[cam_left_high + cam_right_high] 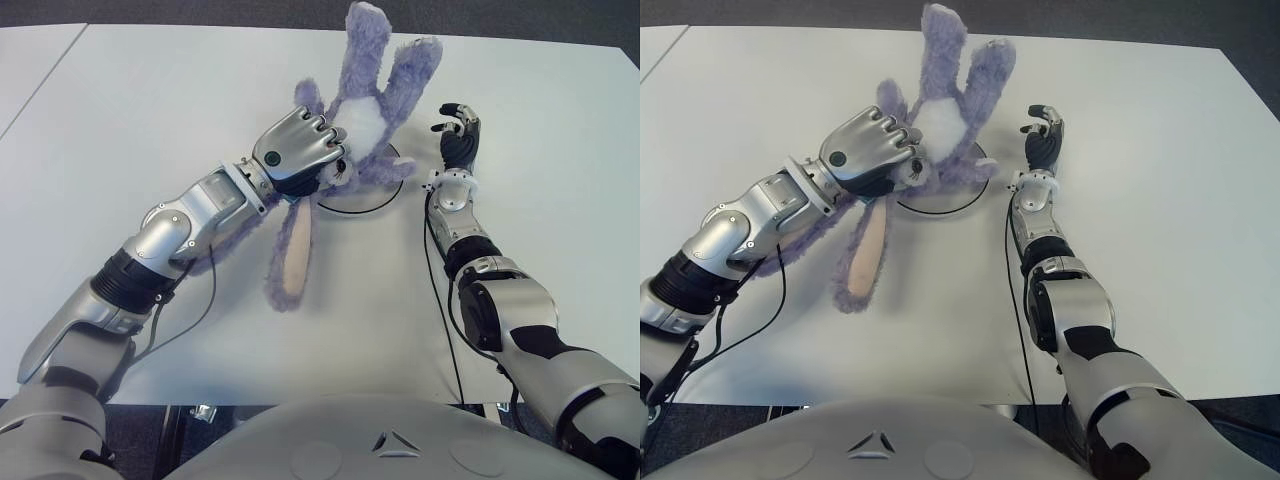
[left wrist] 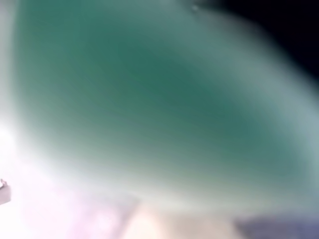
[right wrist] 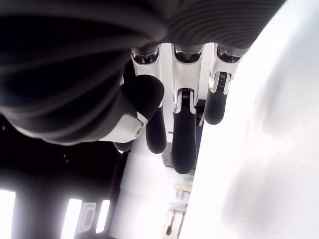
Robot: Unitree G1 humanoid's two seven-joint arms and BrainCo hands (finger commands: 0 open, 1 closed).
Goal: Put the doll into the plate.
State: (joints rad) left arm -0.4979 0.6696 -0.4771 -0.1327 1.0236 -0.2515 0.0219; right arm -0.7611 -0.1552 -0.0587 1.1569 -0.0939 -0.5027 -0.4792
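One white table (image 1: 560, 260) — dark floor (image 1: 200, 10) beyond.

Doll (image 1: 372, 110) over the plate (image 1: 352, 202) — left hand (image 1: 300, 150) on it, right hand (image 1: 458, 135) right.

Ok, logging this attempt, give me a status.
Left hand shut on the doll, holding it over the plate. Right hand open, idle right of the plate. Nothing in the way.

You see a lilac plush doll (image 1: 375, 95) with a white belly and pinkish ear lining, a black-rimmed white plate (image 1: 352, 205), and a plain white table (image 1: 150, 110).
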